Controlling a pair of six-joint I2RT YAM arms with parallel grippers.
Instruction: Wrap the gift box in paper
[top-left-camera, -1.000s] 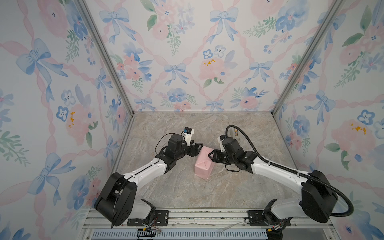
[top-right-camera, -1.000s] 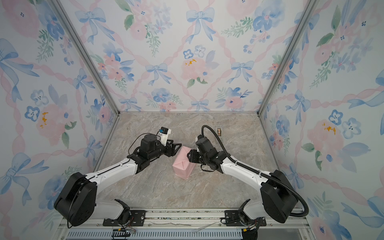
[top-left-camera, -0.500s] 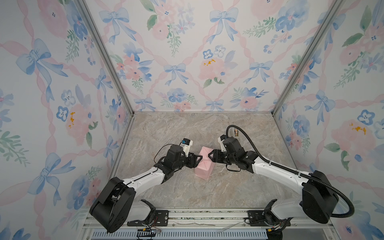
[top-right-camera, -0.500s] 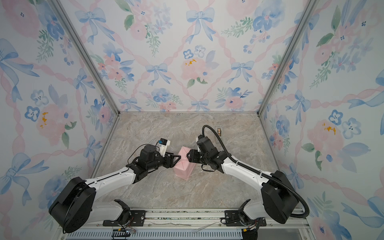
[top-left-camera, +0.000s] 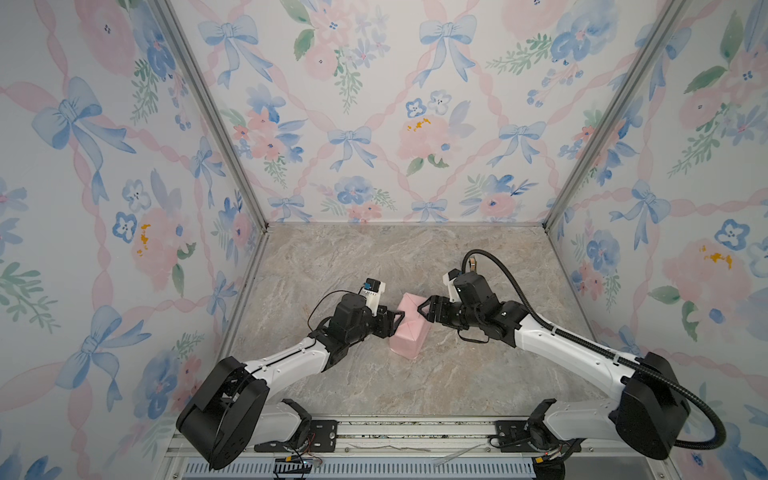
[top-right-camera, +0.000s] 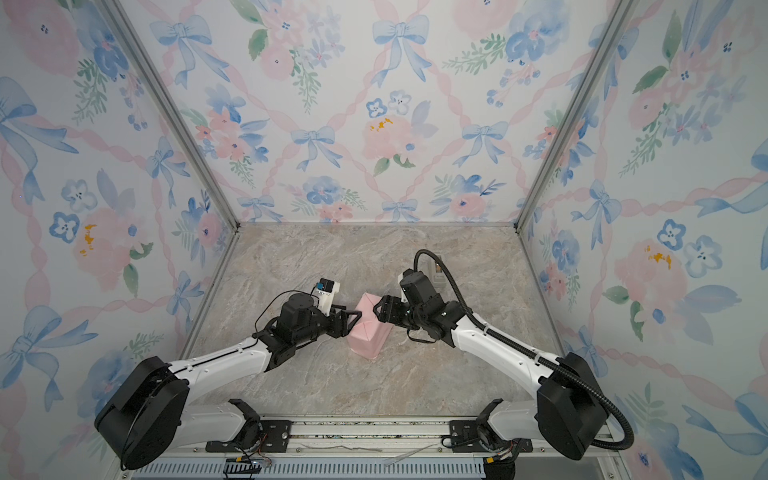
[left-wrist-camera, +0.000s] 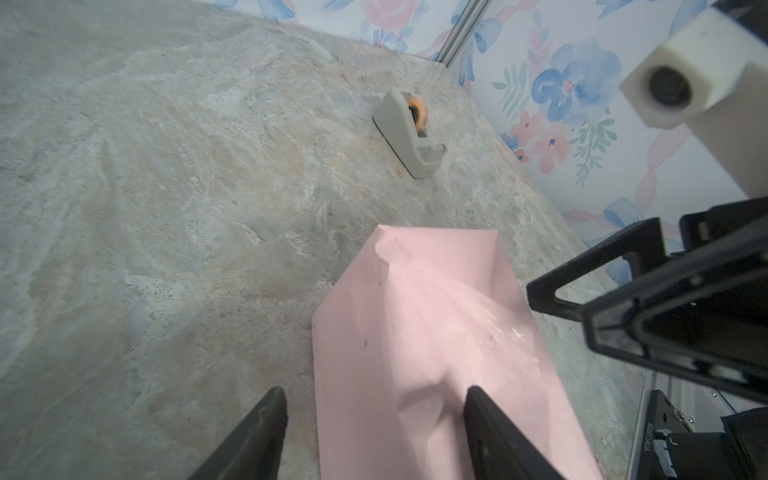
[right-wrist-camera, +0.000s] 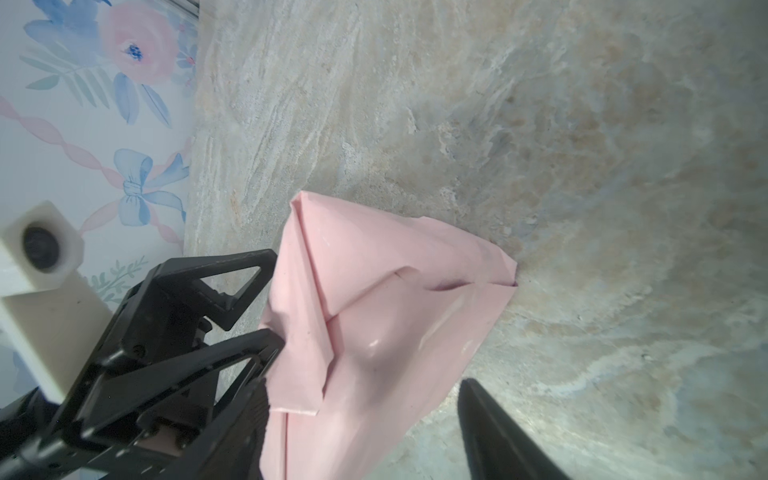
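The paper (top-left-camera: 409, 328) (top-right-camera: 370, 332), pale pink side out, is folded into a parcel on the marble floor in both top views. The gift box is hidden under it. My left gripper (top-left-camera: 395, 321) (left-wrist-camera: 374, 399) is open at the parcel's left side. One of its fingers (left-wrist-camera: 471, 399) presses a dent into the paper (left-wrist-camera: 415, 324); the other hangs over bare floor. My right gripper (top-left-camera: 424, 309) (right-wrist-camera: 365, 390) is open at the parcel's far right end, with its jaws on either side of the folded paper (right-wrist-camera: 374, 291) and a gap on one side.
A beige tape dispenser (left-wrist-camera: 409, 133) (top-left-camera: 471, 264) stands on the floor behind the right arm, towards the back right. Floral walls close the floor in at the left, back and right. A metal rail (top-left-camera: 415, 428) runs along the front.
My left gripper has come down and in from the back left to the parcel's side. My right gripper's jaws have opened wider at the parcel's end. The parcel has stayed put.
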